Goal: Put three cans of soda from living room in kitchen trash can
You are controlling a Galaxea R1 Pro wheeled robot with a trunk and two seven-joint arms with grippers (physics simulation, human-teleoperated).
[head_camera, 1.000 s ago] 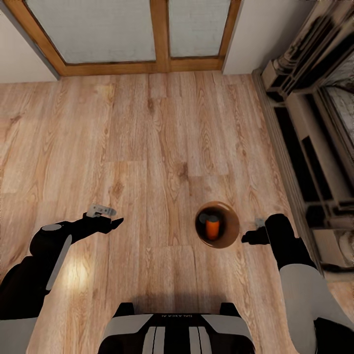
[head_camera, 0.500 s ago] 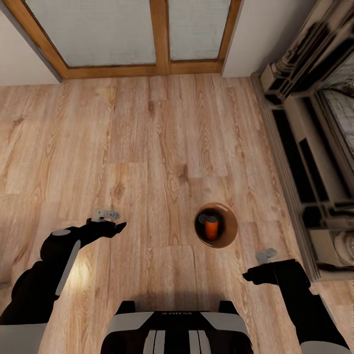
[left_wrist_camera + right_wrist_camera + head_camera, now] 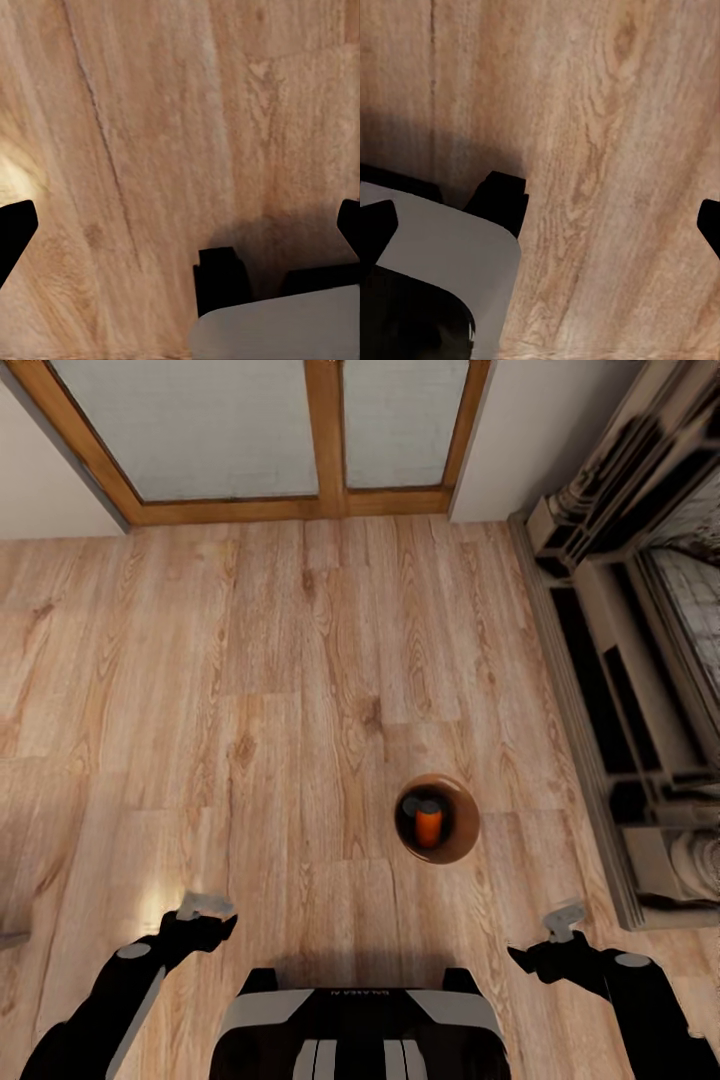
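My left tool [image 3: 222,926] and my right tool [image 3: 522,958] both hang low beside my trunk, well apart from the round glossy brown bin [image 3: 437,818] that stands on the light wood plank floor [image 3: 300,680] ahead and slightly to my right. In each wrist view the dark fingertips sit at opposite edges with bare floorboards between them, so I read both tools as spread wide and holding nothing.

Inside the bin I can see one small orange cylinder with a grey metal top [image 3: 429,824], upright against the dark interior. Something dark grey lies just beside it, but it is too small for me to name, so I count one can in for certain.

With my tools empty and arms tucked, I judge the step in hand to be going to fetch another can. To do that well I would keep both arms folded close as they are, so nothing catches the bin or the grey stepped fireplace surround [image 3: 610,690] along my right when the base turns. I should swing away from the bin, not across it, since a light bin could tip at a nudge. The wood-framed glass doors [image 3: 327,435] lie straight ahead.
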